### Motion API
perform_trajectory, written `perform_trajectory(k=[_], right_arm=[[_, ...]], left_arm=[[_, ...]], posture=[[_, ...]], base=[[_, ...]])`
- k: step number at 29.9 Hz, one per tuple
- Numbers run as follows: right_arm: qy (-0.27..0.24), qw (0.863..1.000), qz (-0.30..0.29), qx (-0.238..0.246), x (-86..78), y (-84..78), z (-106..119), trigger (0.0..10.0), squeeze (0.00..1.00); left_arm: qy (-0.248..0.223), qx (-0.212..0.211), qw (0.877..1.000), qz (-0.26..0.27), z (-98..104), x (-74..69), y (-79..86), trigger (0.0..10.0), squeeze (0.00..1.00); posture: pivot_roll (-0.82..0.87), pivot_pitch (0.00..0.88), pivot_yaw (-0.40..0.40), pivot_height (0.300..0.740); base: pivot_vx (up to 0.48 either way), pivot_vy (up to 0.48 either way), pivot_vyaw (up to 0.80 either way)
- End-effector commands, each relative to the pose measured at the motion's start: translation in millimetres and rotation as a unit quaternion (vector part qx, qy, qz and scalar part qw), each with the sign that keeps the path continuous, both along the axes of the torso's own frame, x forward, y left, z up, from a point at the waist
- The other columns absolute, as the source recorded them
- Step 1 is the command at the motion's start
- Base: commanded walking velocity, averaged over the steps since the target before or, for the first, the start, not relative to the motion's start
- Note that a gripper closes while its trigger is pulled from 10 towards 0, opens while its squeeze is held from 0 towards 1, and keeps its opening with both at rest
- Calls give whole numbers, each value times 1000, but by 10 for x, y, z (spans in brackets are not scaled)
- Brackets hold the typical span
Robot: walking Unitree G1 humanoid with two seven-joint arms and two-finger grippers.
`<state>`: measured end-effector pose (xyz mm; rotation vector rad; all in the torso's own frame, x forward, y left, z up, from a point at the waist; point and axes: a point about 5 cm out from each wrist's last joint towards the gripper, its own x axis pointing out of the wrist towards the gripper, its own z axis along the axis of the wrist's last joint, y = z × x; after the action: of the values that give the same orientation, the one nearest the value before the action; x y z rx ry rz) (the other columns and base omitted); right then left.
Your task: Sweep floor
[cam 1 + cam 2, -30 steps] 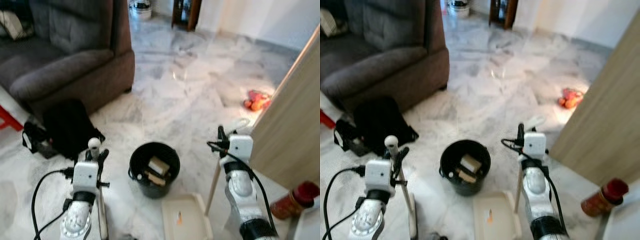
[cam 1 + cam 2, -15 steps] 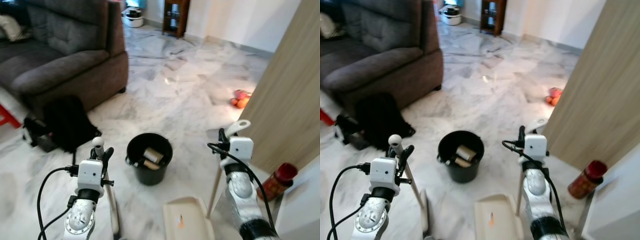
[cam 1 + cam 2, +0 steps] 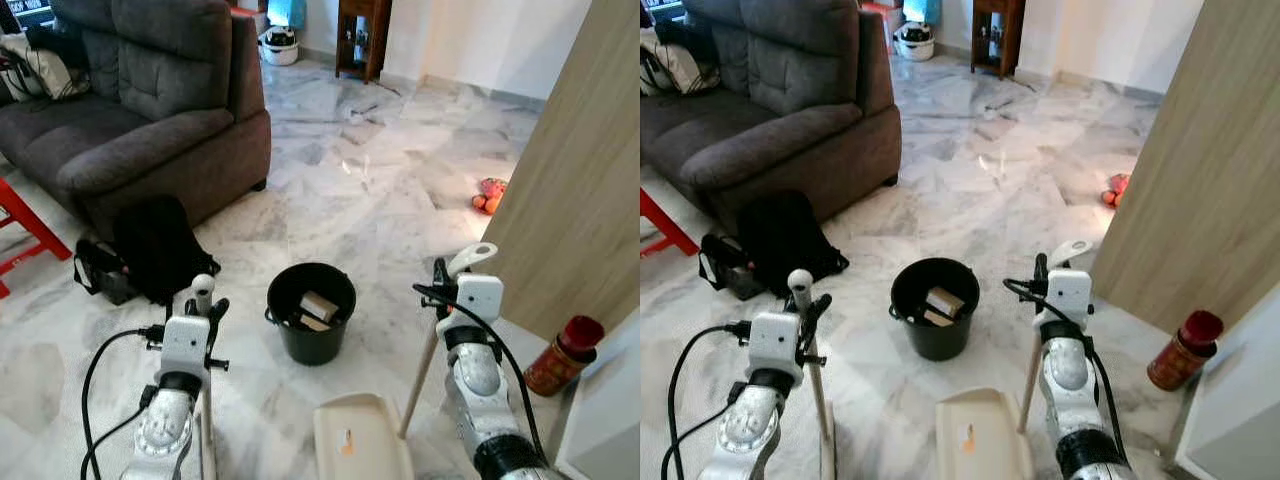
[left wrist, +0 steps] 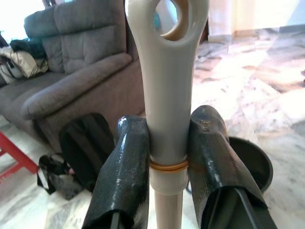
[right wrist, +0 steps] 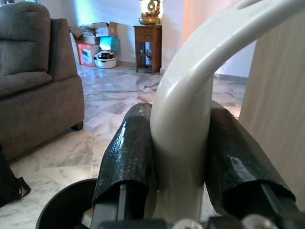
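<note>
Left wrist view: left gripper (image 4: 167, 157) clamps broom handle (image 4: 167, 71) (ring-ended)

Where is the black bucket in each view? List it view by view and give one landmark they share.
Left eye view: black bucket on the floor, centre, between the two arms.
Right eye view: just left of centre.
Left wrist view: its rim behind the finger.
Right wrist view: its rim at the lower corner beside the finger.
Shared landmark: the grey sofa.

Glossy marble floor (image 3: 380, 200); matt cloth sofa (image 3: 150, 110); smooth plastic bucket (image 3: 311, 325); wood-grain panel (image 3: 580, 190).
</note>
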<state>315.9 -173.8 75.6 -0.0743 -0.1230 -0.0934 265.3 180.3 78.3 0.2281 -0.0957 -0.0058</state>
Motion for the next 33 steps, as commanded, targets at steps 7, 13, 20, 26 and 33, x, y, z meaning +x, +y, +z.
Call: perform_trajectory(k=[7,13,20,26,33], right_arm=[[-19,999,-11,26,57,-3,78,10000,0],[-17,1000,-8,25,63,-5,78,10000,0],[-11,999,-11,28,51,-21,53,10000,0],[-11,1000,-12,27,48,-24,56,10000,0],[-10,1000,-9,23,50,-30,58,10000,0]], left_arm=[[-24,-2,1000,1,86,118,-18,10000,0],[-22,-6,1000,-6,73,115,-58,10000,0],[-22,-7,1000,-4,57,89,-62,10000,0],[-21,-3,1000,-1,53,83,-57,10000,0],[-19,6,1000,5,49,66,-38,10000,0]], posture=[[124,0,9,740],[124,0,6,740],[125,0,-1,740],[120,8,-3,740],[122,33,-10,740]], base=[[0,0,0],[0,0,-618],[0,0,-800],[0,0,-800],[0,0,-800]])
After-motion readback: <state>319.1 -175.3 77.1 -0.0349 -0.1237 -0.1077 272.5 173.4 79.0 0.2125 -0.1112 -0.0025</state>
